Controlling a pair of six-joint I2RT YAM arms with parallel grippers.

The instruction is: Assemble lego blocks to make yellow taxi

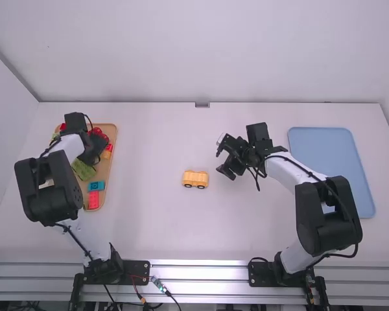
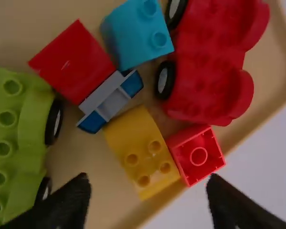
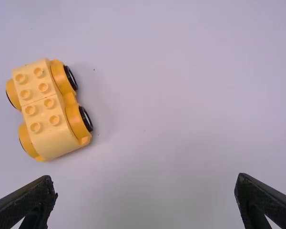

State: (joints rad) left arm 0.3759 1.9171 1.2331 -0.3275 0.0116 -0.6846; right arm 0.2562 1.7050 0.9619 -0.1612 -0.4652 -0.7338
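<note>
The yellow taxi (image 1: 195,179) stands wheels down on the tabletop (image 1: 155,227), 2 studded yellow blocks side by side on top. Well to the taxi's left, the orange tray (image 1: 104,170) holds another yellow block (image 2: 142,151), 2 wheeled bases, 1 red (image 2: 207,62) and 1 green (image 2: 16,124), and other blocks. Over it hangs the left gripper (image 1: 93,154), jaws wide apart and empty. Near the taxi's right side is the right gripper (image 1: 222,161), jaws wide apart, gripping nothing. A blue tray (image 1: 327,155) lies well to the taxi's right.
</note>
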